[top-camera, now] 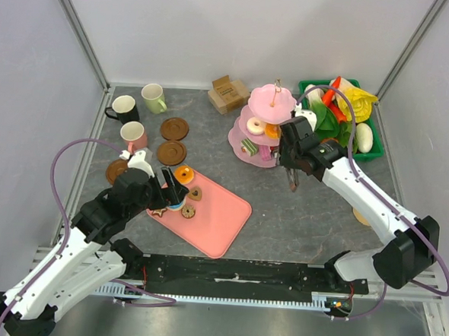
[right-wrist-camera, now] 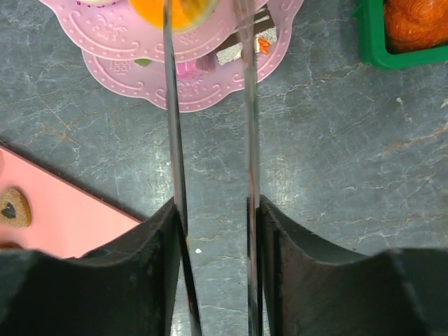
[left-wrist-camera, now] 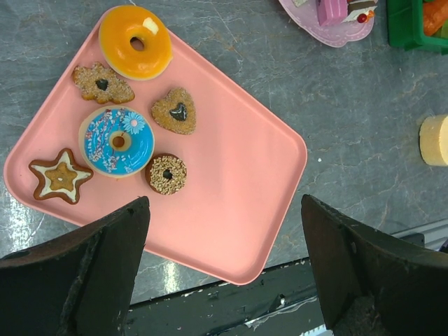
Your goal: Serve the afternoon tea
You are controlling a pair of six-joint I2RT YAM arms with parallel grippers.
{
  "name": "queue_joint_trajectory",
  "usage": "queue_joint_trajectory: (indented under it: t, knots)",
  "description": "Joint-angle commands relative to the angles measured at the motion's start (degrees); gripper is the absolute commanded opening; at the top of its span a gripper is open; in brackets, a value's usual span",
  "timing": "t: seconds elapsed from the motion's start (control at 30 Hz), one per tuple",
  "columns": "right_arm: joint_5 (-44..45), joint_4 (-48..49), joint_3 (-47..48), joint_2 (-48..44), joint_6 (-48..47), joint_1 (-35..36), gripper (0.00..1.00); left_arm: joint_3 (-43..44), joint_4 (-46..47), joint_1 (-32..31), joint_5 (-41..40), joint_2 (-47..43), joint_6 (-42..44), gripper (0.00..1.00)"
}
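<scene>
The left gripper (left-wrist-camera: pixel 224 266) hangs wide open over the pink tray (left-wrist-camera: pixel 238 203). On the tray, the heart cookie (left-wrist-camera: pixel 175 110) points toward 1 o'clock. The right gripper (right-wrist-camera: pixel 210 105), holding tongs (right-wrist-camera: pixel 175 140) slightly apart, reaches toward 12 o'clock at the tiered stand (right-wrist-camera: pixel 182 84). No writing is readable.

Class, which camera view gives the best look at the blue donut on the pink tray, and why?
The left wrist view: the blue donut lies fully visible from above, sprinkles and flower clear. In the top view only a sliver of it shows beside the left arm. The right wrist view catches just a corner of the tray, no blue donut.
</scene>
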Motion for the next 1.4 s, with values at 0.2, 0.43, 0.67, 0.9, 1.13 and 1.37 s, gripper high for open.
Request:
queue_joint_trajectory:
  t: [0.2,0.43,0.67,0.9,1.13,1.37]
  knots:
    - [1.35,0.84,0.48,-3.96,-0.01,-0.39,0.65,1.07,0.92,-0.11,0.25,-0.77,-1.03,0.95]
    - [-2.07,-2.76,-2.41,-10.72,-0.53,-0.39,0.64,1.60,0.22,-0.02,0.16,-0.77,-0.77,0.95]
    - [-25.58,-3.56,-6.90,-21.09,-9.22,-0.30,0.63,0.63,-0.22,-0.02,0.07,-0.69,-1.29,0.95]
    - [-40.48,5.92,-10.50,-21.02,-9.86,4.17,0.61,0.02,-0.65,-0.02,0.34,-0.60,-2.35,0.95]
    - [-29.08,14.45,-6.03,-5.40,-4.33,17.19,0.61,-0.33,-2.94,-0.11,-0.54,-2.00,-3.14,0.95]
    - [-26.34,15.78,4.77,14.83,-0.62,18.51,0.59,-0.60,-4.52,-0.11,-0.19,-3.76,-3.58,0.95]
